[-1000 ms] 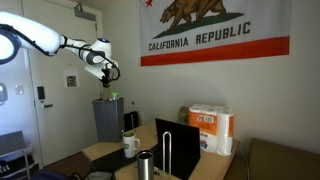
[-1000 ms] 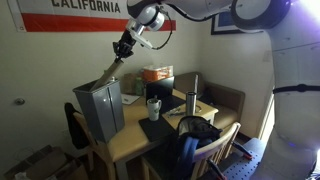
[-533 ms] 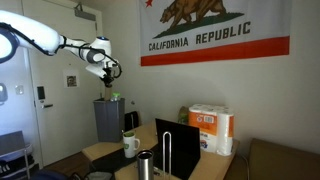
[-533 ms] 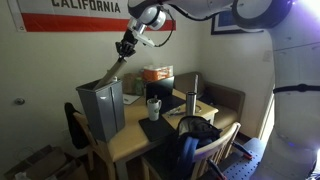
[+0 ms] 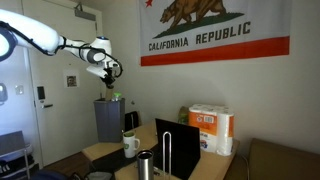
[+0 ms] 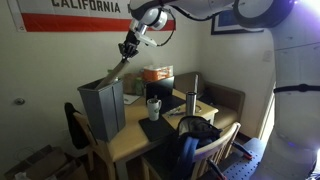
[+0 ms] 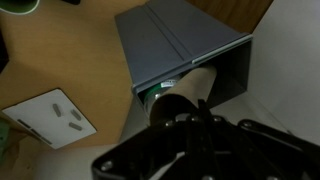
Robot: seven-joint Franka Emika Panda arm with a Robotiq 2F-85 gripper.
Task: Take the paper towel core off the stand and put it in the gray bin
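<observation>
While the arm [image 5: 48, 40] stretches high across the room beneath the California flag [image 5: 215, 30] on the wall, its gripper [image 6: 130, 48] hangs above the gray bin [image 6: 100, 110]. That bin stands upright at one end of the wooden table [image 6: 140, 142], its top open. On the table's far side in an exterior view sit a pack of white paper towel rolls [image 5: 212, 128] and, just in front of it, a black laptop [image 5: 178, 148] with its screen raised.

The paper towel core [image 6: 116, 68] is off the table and in the air, tilted. Its upper end is at the gripper, and its lower end points down into the bin's open mouth. The jaws are clamped on the core's upper end. In the wrist view the tube [image 7: 190, 88] runs away from the gripper [image 7: 185, 120] toward the bin [image 7: 170, 40], with its far end inside the opening. That end has passed below the rim.

Smaller things stand near the laptop: a white mug [image 5: 131, 146] and a steel tumbler [image 5: 146, 165], both well apart from the core.
</observation>
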